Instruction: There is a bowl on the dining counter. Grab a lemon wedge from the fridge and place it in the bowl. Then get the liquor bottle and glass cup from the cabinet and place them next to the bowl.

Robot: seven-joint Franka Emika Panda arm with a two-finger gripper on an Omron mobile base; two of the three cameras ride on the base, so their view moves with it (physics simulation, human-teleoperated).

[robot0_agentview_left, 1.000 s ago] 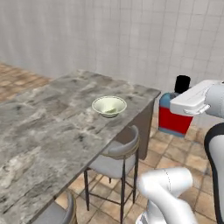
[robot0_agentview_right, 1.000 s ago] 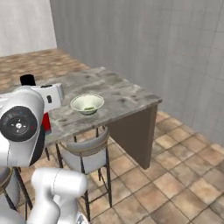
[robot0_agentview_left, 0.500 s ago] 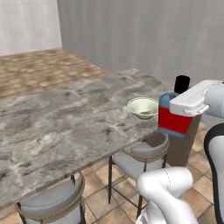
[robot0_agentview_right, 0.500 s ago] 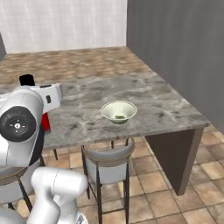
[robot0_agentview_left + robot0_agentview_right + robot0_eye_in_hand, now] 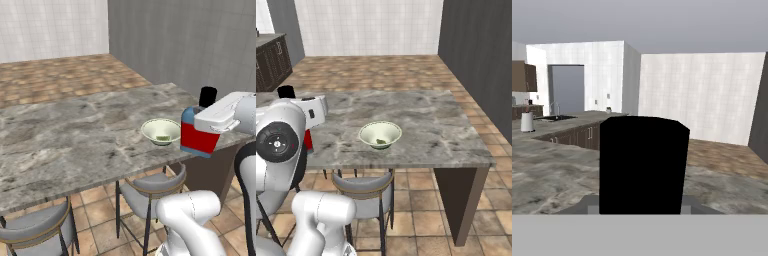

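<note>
Status of the task, as judged from the present views.

**Lemon wedge.** The bowl (image 5: 161,131) stands on the tabletop (image 5: 75,135) close to its near long edge, toward the end where the slab stops above the dark end panel. A small pale-green piece (image 5: 380,142) lies on the floor of the bowl. It is too small to identify with certainty, but it is consistent with the lemon wedge. This step appears complete.

**Liquor bottle.** The pincer (image 5: 210,131) is clenched on the liquor bottle (image 5: 197,136). The bottle is upright, with the red lower body, the light-blue shoulder and the black cap (image 5: 207,96) all visible in the left base view. It hangs just off the near edge of the tabletop, beside the bowl on the end-panel side, and is not yet set down. In the hand view the black cap (image 5: 643,165) blocks the centre of the picture, so the fingertips cannot be seen there. The grasp is read from the left base view, where the white hand sits against the bottle body.

**Work remaining.**
1. Carry the bottle over the near edge and set it upright on a bare part of the tabletop next to the bowl, without touching the bowl rim.
2. Release the bottle.
3. Fetch the glass cup and place it next to the bowl as well. No cup stands on the tabletop at present.

Two stools (image 5: 155,182) stand under the near edge, below the bowl.
</note>
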